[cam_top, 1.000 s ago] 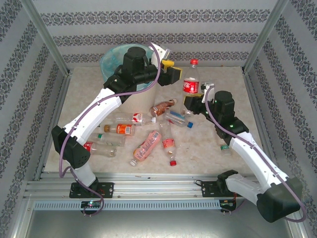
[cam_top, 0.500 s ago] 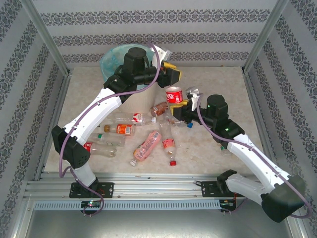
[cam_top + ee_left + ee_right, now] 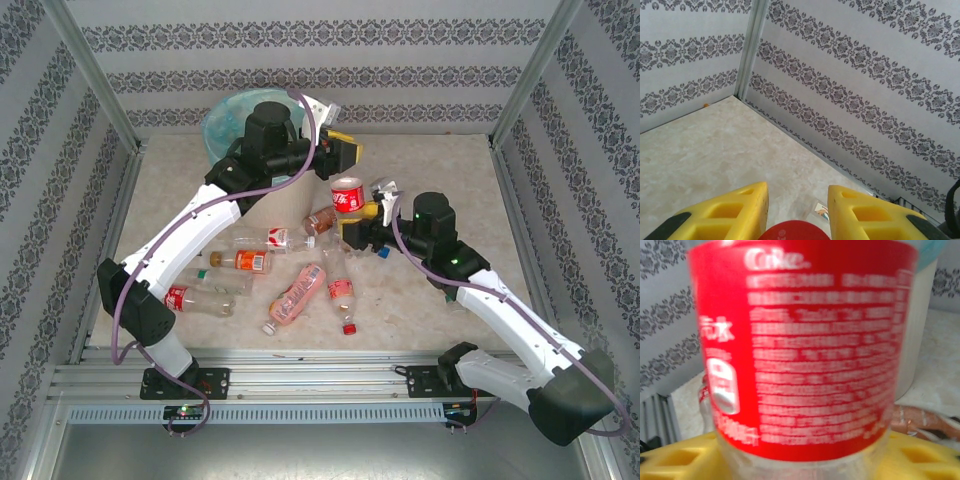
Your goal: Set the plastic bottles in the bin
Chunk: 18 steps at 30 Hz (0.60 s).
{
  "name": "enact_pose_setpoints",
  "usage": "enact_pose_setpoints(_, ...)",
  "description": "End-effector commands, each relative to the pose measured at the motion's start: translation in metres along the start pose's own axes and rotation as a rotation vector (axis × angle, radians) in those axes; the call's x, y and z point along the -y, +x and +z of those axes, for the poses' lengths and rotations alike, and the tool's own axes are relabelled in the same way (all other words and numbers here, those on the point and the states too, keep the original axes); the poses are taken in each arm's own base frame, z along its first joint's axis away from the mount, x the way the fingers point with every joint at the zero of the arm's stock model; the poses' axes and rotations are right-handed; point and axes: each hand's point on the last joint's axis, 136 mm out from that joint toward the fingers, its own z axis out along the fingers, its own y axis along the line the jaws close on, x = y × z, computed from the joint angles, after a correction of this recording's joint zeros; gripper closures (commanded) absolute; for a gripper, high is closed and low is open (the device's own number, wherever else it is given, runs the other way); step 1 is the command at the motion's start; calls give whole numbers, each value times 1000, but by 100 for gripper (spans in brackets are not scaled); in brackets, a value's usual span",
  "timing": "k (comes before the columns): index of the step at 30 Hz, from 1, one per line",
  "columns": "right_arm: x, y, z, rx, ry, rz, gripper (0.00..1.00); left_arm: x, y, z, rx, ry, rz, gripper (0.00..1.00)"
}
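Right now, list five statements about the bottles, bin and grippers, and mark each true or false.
1. The Coke bottle is between the left gripper and the right gripper. True.
2. The bin stands beside the arm bases. False: it stands at the table's far side.
3. Several bottles lie on the table. True.
4. The Coke bottle's label is blue. False: it is red.
5. Its red cap sits between the left gripper's fingers. True.

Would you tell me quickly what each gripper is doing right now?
Left gripper: fingers flank the Coke bottle at its red cap; grip cannot be told.
Right gripper: jaws around the same bottle's base; grip cannot be told.
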Motion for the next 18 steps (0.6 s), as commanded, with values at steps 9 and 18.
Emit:
enact_pose_setpoints(9, 5, -41, -25, 145, 127, -71, 2, -22, -56, -35, 199, -175, -9, 100)
enact_pose_setpoints(18, 0, -62, -46, 242, 166, -94, 2, -29, -132, -98, 486, -267, 57, 100)
